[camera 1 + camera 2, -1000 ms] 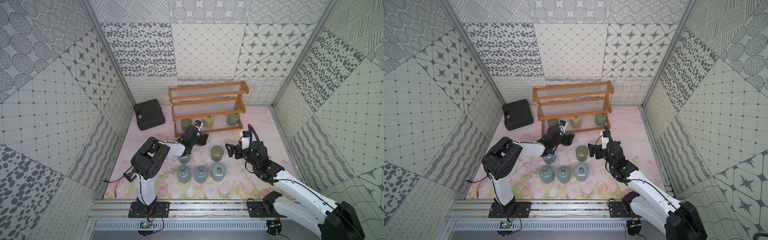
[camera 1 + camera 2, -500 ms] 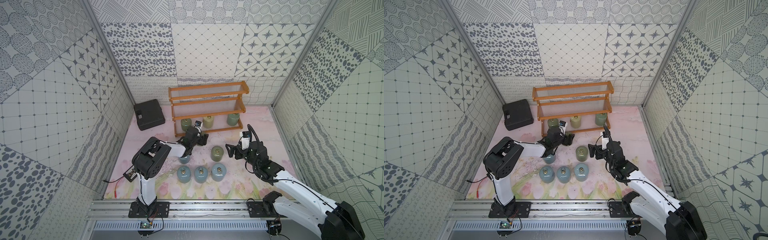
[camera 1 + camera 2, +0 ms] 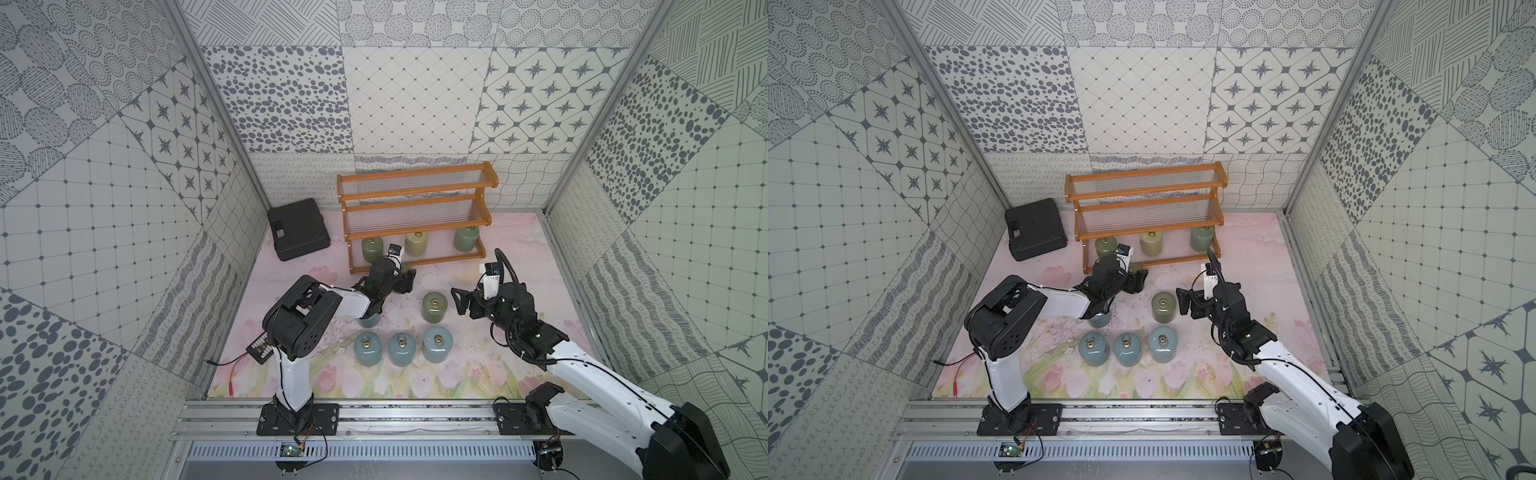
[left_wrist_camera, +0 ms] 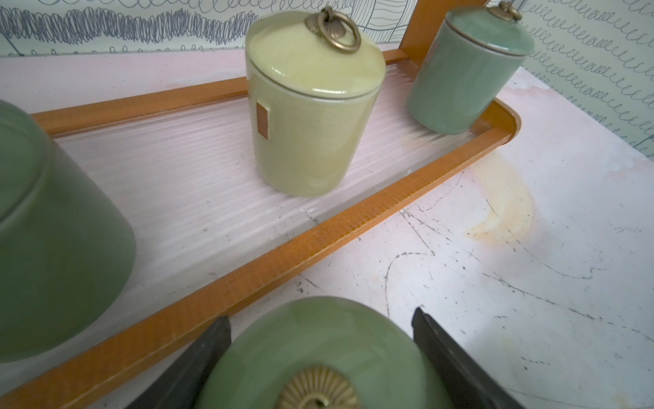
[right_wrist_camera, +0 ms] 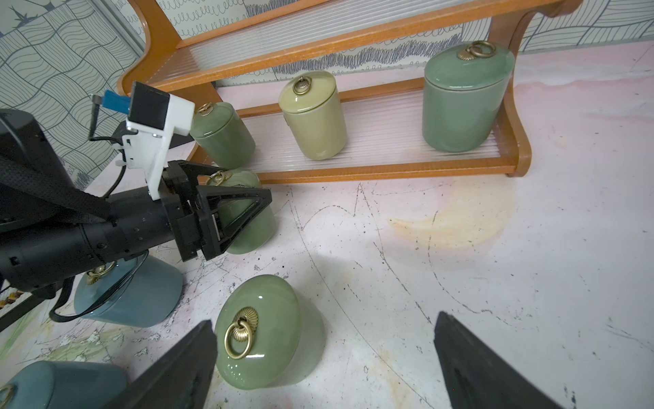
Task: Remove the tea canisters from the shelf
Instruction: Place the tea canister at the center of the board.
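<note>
Three canisters [image 5: 313, 117] remain on the shelf [image 5: 354, 173]; my left hand [image 4: 322, 315] loosely straddles a sixth, a green canister [image 4: 318, 347], on the bench [image 5: 460, 265]; my right hand [image 5: 323, 318] gapes wide.

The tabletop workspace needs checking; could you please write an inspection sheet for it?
Surface: pink floral mat, scratched, yellowish stain.
Job's things: orange-brown wooden shelf: bottom tier holds glazed canisters: olive canister, pale yellow-green canister, sage canister. On the mat: row of three blue-grey canisters, fourth blue-grey canister partly under left arm, lone olive canister.
Clutter: black plastic case beside the shelf.
Tools: left tool open around third olive canister before the shelf; right tool open, empty.
Cables: red lead on the mat; black cable looped behind right tool.
Surroundings: patterned walls on three sides; aluminium rail on the fourth.
</note>
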{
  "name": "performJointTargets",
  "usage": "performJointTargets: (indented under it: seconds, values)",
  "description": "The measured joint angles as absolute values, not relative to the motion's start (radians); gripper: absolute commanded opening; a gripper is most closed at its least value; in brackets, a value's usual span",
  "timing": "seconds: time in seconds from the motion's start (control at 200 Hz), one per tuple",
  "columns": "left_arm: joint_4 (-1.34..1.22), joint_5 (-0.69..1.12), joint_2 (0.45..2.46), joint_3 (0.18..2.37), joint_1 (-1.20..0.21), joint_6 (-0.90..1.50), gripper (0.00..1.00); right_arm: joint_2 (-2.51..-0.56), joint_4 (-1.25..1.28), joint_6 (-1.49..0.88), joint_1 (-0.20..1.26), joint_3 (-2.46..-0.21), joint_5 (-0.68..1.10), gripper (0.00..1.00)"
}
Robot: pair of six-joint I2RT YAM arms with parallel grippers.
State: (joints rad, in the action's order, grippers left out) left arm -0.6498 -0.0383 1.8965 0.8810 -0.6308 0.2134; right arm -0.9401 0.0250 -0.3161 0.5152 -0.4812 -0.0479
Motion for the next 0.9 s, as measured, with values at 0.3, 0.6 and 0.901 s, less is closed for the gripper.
performJointTargets:
  seconds: [0.3,0.6,0.901]
  values:
    - [-0.649,-0.041,1.878,0.855,-0.64,0.214,0.86,-0.94,0.025,-0.326,0.515,-0.475,-0.048,1.0]
    - [-0.649,-0.054,1.864,0.85,-0.648,0.217,0.9,-0.94,0.025,-0.327,0.515,-0.475,-0.047,1.0]
    - [-0.616,-0.059,1.818,0.866,-0.648,0.216,0.91,-0.939,0.025,-0.327,0.515,-0.475,-0.046,1.0]
